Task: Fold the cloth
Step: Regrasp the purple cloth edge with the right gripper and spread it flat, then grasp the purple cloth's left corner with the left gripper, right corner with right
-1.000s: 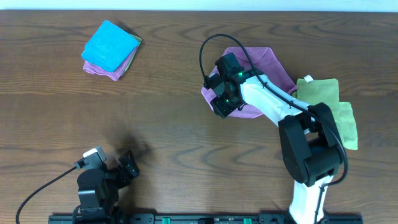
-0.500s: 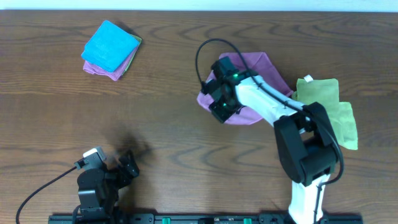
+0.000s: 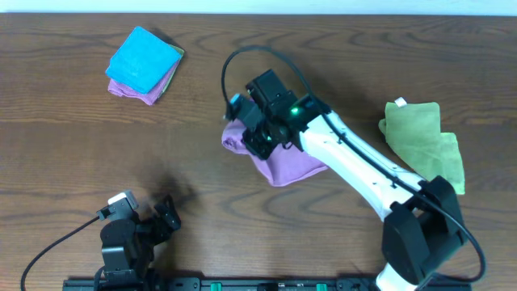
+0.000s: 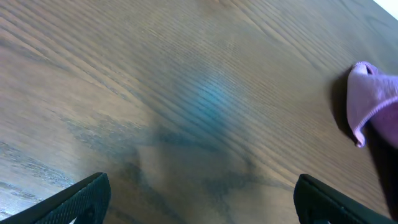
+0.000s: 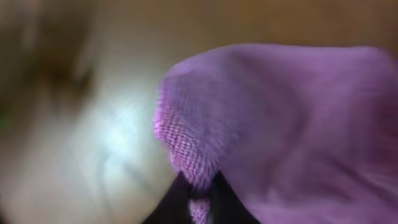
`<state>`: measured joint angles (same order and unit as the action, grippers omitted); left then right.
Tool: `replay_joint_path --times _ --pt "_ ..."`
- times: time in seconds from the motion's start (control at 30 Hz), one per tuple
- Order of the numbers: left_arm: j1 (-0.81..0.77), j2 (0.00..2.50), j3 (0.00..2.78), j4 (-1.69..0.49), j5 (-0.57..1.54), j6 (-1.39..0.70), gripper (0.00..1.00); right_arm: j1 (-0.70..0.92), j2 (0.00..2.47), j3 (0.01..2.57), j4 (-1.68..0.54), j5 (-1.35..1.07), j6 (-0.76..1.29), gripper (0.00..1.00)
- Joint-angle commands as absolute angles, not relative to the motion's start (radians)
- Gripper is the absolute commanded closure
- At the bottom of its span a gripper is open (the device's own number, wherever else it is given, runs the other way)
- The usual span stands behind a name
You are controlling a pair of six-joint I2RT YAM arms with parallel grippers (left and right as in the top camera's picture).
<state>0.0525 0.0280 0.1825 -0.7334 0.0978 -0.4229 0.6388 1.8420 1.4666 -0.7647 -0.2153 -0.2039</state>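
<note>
A purple cloth point(image 3: 287, 163) lies bunched near the middle of the wooden table. My right gripper point(image 3: 252, 136) is shut on its left edge. In the right wrist view the cloth point(image 5: 280, 118) fills much of the frame and is pinched between my fingertips point(image 5: 200, 194). The cloth's corner also shows at the right edge of the left wrist view point(image 4: 370, 99). My left gripper point(image 4: 199, 202) is open and empty, low over bare wood; overhead it sits at the front left point(image 3: 166, 214).
A folded stack with a blue cloth on top point(image 3: 144, 63) lies at the back left. A green cloth point(image 3: 428, 139) lies crumpled at the right. The table's wood surface point(image 3: 97, 153) spans the view.
My right gripper has dragged the purple cloth to the left and toward the front, away from the green cloth. The left arm has not moved.
</note>
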Motion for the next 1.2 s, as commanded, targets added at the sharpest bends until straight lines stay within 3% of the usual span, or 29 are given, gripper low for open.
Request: replay_joint_path --times 0.0,0.1,0.17,0.5,0.73,0.83,1.0,1.17 --pt "0.058 0.022 0.164 -0.743 0.094 -0.434 0.05 0.591 1.874 1.473 -0.719 -0.063 -0.147 0.73" --pt "0.058 0.022 0.164 -0.744 0.094 -0.434 0.05 0.55 1.895 1.473 -0.683 -0.03 -0.116 0.56" --pt "0.058 0.022 0.164 -0.743 0.094 -0.434 0.05 0.523 1.906 1.473 -0.683 -0.028 -0.097 0.51" --pt "0.058 0.021 0.164 -0.744 0.094 -0.434 0.05 0.59 1.879 1.474 -0.885 -0.242 -0.208 0.54" --pt "0.058 0.022 0.164 -0.743 0.094 -0.435 0.05 0.745 1.863 1.473 -0.997 -0.252 -0.33 0.42" --pt "0.058 0.021 0.164 -0.743 0.098 -0.435 0.05 0.787 1.868 1.473 -0.974 -0.231 -0.329 0.41" --pt "0.058 0.022 0.169 -0.708 0.214 -0.435 0.05 0.723 1.865 1.473 -0.897 -0.153 -0.091 0.41" --pt "0.058 0.067 0.238 -0.706 0.255 -0.409 0.05 0.558 1.858 1.473 -0.874 -0.372 0.007 0.34"
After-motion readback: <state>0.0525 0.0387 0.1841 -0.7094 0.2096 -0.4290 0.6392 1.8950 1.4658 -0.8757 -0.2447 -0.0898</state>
